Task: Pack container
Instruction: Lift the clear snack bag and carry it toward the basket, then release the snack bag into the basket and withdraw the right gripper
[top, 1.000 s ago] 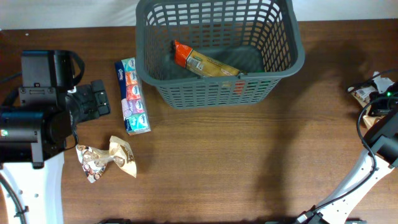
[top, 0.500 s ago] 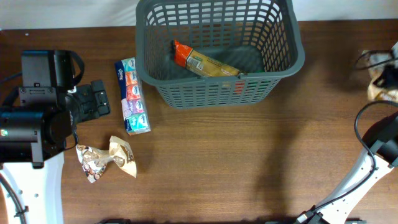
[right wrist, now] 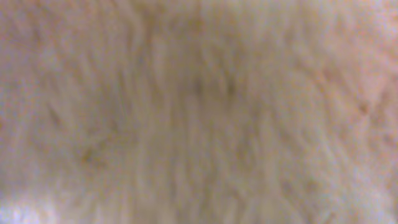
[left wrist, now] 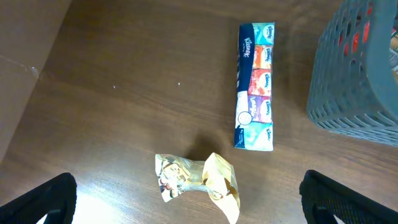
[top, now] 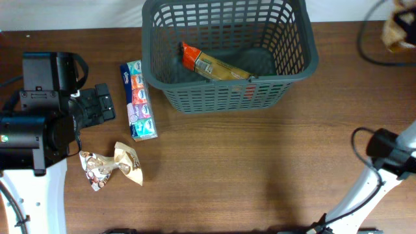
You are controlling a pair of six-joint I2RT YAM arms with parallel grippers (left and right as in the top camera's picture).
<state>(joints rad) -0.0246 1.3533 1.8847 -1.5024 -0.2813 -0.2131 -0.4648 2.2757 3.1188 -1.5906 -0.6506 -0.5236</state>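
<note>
**Basket at the far middle of the counter, left gripper spread wide**

The basket (top: 221, 97) is being shown upright at the far middle of the counter (top: 260, 175), its open top facing up. An orange and yellow packet (top: 211, 64) is lying slantwise on its bottom. A long pack of tissues (top: 138, 99) is lying flat on the counter just beside the basket's left wall, apart from it. A crumpled snack wrapper (top: 110, 166) is lying nearer the front edge, apart from the pack.

The left gripper (top: 97, 104) is being held over the counter to the left of the pack of tissues, and nothing is being touched by it. In the left wrist view its fingers (left wrist: 37, 198) are being held spread wide at the two bottom corners, with nothing between them; the snack wrapper is being seen on the counter beyond.

The right gripper (top: 398, 27) is being held at the far right corner of the overhead view, well apart from the basket. The right wrist view is being filled wholly by a blurred pale furry surface (right wrist: 199, 112). This gripper is shut, pinching a pale item.
</note>
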